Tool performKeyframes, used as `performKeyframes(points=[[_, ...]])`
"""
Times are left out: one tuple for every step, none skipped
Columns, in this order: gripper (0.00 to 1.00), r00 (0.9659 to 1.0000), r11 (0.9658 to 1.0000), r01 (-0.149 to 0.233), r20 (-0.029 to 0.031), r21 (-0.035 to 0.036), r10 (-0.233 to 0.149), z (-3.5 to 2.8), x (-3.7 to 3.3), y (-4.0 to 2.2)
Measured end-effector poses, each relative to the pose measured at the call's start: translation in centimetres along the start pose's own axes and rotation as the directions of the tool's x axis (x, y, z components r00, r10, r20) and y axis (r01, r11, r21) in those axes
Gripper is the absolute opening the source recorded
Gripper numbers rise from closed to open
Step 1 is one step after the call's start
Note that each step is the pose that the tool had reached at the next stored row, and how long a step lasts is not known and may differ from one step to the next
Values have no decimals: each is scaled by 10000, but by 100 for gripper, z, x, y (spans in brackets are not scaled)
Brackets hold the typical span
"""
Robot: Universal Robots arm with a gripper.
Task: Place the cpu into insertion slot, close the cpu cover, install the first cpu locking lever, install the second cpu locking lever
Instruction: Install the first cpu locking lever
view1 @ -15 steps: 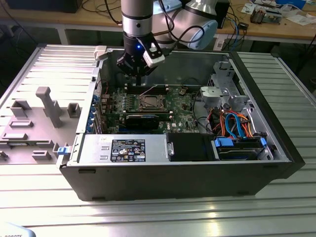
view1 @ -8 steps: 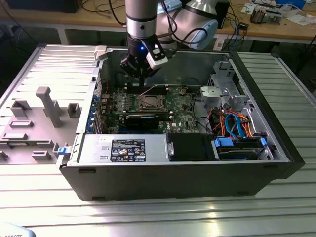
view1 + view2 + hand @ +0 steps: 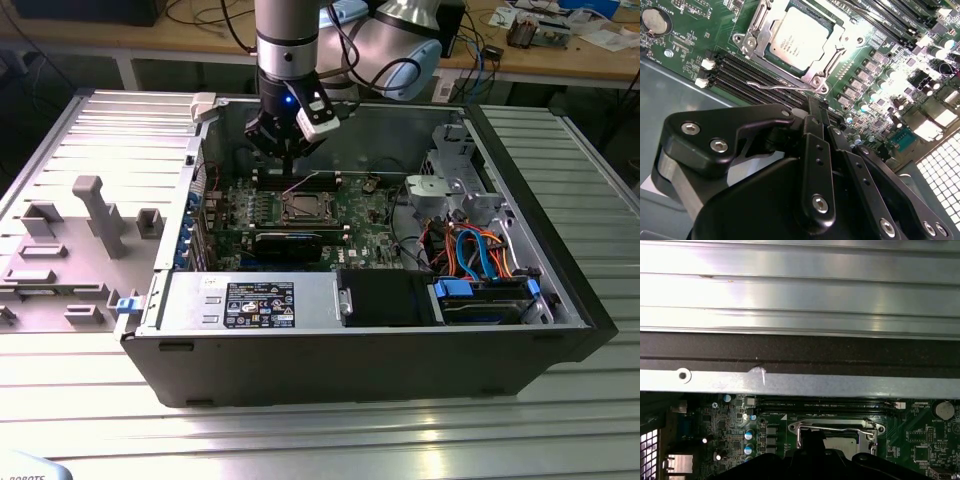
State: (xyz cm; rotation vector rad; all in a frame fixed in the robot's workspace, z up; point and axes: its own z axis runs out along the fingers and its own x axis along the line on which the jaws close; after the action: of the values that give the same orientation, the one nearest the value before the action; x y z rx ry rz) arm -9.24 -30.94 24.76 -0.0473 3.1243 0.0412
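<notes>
The cpu (image 3: 799,36) lies flat in the insertion slot (image 3: 751,44) on the green motherboard, silvery top up. The cpu cover (image 3: 837,45) is down around it, framing the chip. A thin wire locking lever (image 3: 782,86) runs along the socket's near side, its hooked end free. My gripper (image 3: 816,105) hovers just beside this lever with its black fingers (image 3: 812,130) together and nothing between them; whether they touch the wire I cannot tell. In the exterior view the gripper (image 3: 290,165) hangs behind the socket (image 3: 303,208). The first wrist view has the lever (image 3: 837,429) crossing the socket.
Long memory slots (image 3: 752,75) run beside the socket. The case wall (image 3: 800,380) rises close behind it. A black card (image 3: 288,243), a power supply (image 3: 250,300) and a drive cage (image 3: 455,185) crowd the case. A grey fixture (image 3: 90,210) lies outside, at the exterior view's left.
</notes>
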Motion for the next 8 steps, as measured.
performKeyframes(points=[[11, 10000, 10000, 0, 0, 1, 0, 0, 0, 0], [11, 10000, 10000, 0, 0, 0, 0, 0, 0, 0], [11, 10000, 10000, 1, 0, 0, -1, 0, 0, 0], [11, 10000, 10000, 1, 0, 1, -1, 0, 0, 0], [11, 10000, 10000, 0, 0, 1, 0, 0, 1, 0], [11, 10000, 10000, -1, 0, 0, 1, 0, 0, 0], [11, 10000, 10000, -2, 0, 0, 2, 0, 0, 0], [11, 10000, 10000, -2, 0, 0, 2, 0, 0, 0]])
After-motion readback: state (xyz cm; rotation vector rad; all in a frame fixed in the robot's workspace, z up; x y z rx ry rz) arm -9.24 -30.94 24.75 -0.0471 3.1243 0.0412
